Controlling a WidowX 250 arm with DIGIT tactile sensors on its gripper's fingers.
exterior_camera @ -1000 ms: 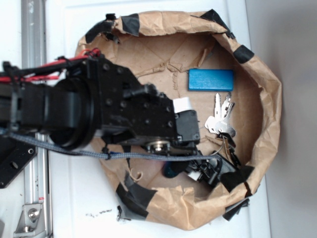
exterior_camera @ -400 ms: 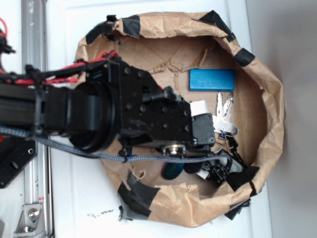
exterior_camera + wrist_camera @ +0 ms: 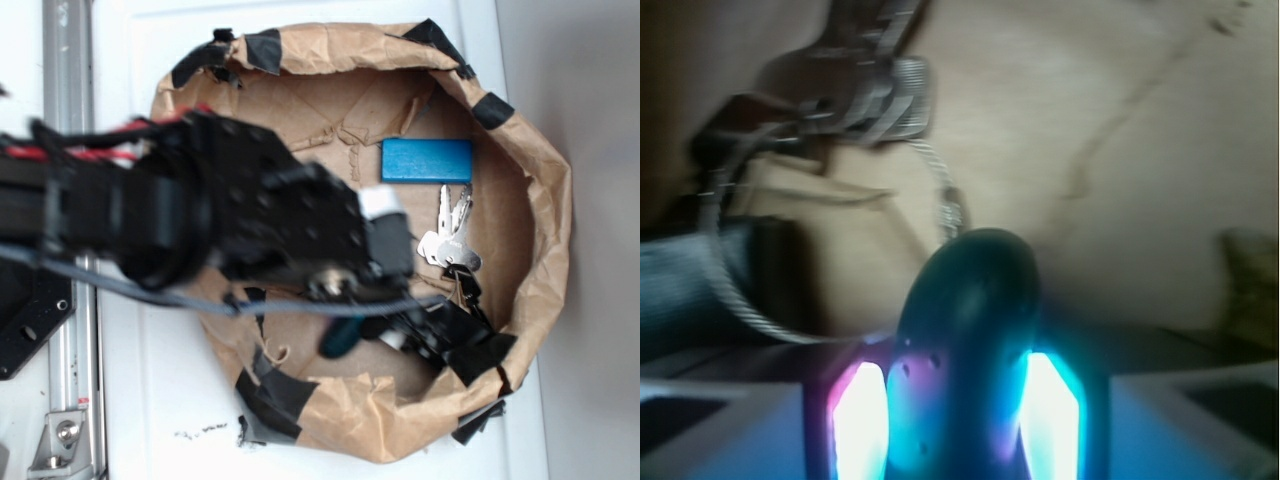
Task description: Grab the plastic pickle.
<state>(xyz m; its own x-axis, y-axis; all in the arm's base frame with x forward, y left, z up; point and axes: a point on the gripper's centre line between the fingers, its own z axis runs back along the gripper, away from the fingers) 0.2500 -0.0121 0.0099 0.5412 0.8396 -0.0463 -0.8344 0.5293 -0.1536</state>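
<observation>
pincer (image 3: 960,400) clamped on plastic pickle (image 3: 965,340), one pad either flank | pickle inside paper bag (image 3: 540,200), below-left of keys (image 3: 448,240) | long axis runs straight out from pincer | judged: grasp made

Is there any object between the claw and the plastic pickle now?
No. In the wrist view the plastic pickle sits directly between the claw pads, with nothing in between. The keys lie further ahead on the paper.
</observation>
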